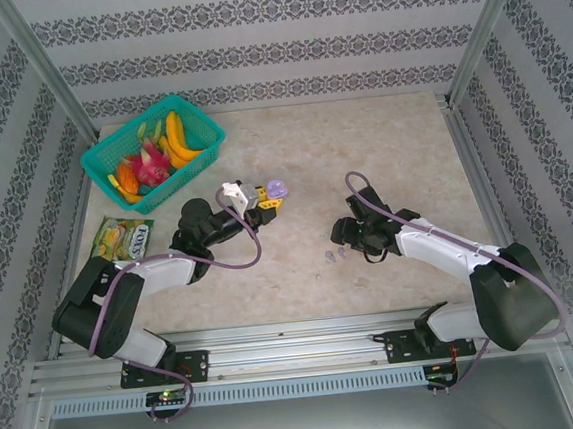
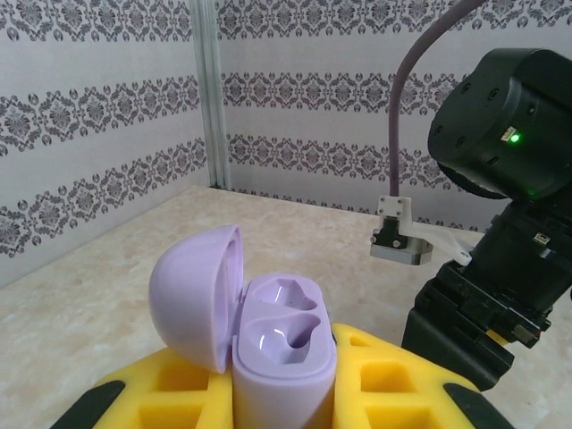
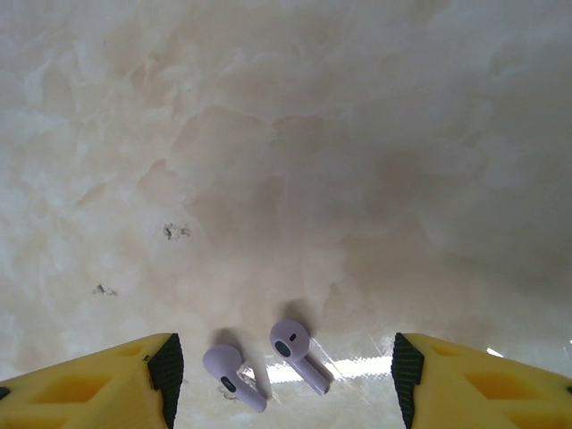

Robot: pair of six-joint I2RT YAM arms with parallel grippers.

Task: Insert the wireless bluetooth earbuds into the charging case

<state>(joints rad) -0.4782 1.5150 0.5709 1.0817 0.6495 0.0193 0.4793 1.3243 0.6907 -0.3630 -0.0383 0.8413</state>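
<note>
Off in the far-left corner of the table (image 1: 360, 138) there's a teal mesh basket (image 1: 201, 118) stuffed with toy fruit, with yellow bananas (image 1: 176, 136) and a pink dragon fruit (image 1: 149, 166) on top. Near it a green and yellow snack packet (image 1: 124, 238) lies flat on the marbled beige top. Grey damask wallpaper (image 1: 269, 15) and silver metal posts (image 1: 43, 67) box it all in.
</note>
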